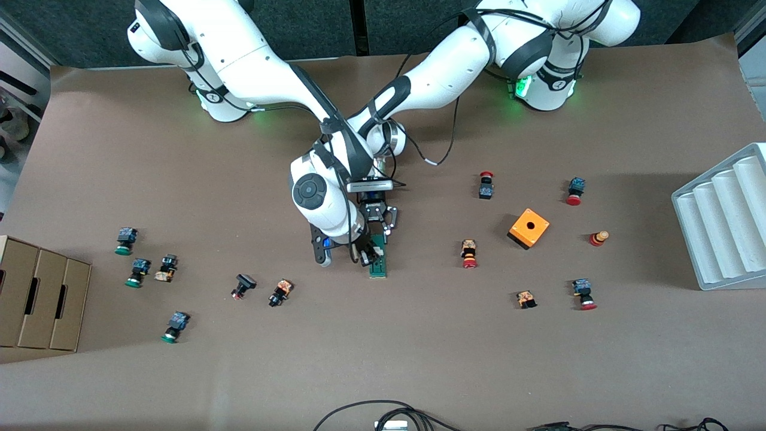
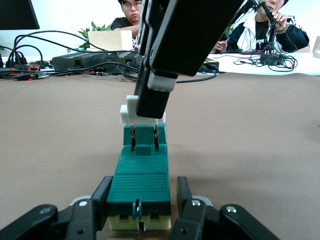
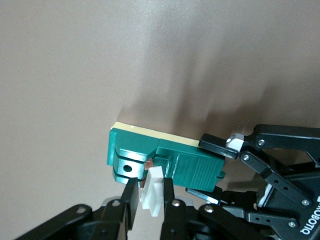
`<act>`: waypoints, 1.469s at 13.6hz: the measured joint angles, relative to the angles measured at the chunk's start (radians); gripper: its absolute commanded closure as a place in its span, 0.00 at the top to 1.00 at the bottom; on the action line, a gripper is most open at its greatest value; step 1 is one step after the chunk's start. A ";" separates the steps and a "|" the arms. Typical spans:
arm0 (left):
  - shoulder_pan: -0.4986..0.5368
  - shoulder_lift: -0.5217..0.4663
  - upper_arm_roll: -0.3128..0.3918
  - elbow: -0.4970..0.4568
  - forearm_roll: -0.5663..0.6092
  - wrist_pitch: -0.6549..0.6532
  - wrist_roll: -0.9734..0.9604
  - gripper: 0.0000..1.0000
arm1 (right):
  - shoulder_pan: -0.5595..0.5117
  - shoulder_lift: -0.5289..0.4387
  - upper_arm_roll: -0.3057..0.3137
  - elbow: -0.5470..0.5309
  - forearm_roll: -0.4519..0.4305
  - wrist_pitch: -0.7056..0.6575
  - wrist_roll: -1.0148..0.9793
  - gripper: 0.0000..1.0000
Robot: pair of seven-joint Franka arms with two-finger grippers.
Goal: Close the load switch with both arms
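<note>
On brown paper, ribbed green load switch (image 1: 378, 261) (blocky)

Both arms reaching in from 12 o'clock and crossing over mid-table, wrists stacked almost on top of each other. Left arm (image 1: 443, 72) coming down from the 1 o'clock base, elbow bent, forearm angling toward 7 o'clock. Left gripper (image 1: 381, 234) low at the table, fingers (image 2: 100, 200) clamped on the sides of the load switch (image 1: 378, 260) at its end toward the bases. Right arm (image 1: 257, 72) sweeping from the 11 o'clock base toward 5 o'clock, big wrist joint facing up. Right gripper (image 1: 366, 254) pointing down, fingers (image 3: 131, 197) closing on the switch's white sliding piece (image 3: 153, 196).
</note>
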 measured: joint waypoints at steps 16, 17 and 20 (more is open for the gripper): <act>0.000 0.000 0.000 0.000 0.000 0.000 0.000 0.58 | -0.007 0.006 -0.001 0.017 0.007 0.001 0.006 0.14; 0.000 0.001 0.000 0.000 0.000 0.000 0.000 0.58 | -0.010 0.010 -0.001 0.026 0.010 0.001 0.005 0.14; 0.000 0.001 0.000 0.000 0.000 0.000 0.000 0.58 | -0.016 0.018 -0.001 0.039 0.020 0.000 0.005 0.14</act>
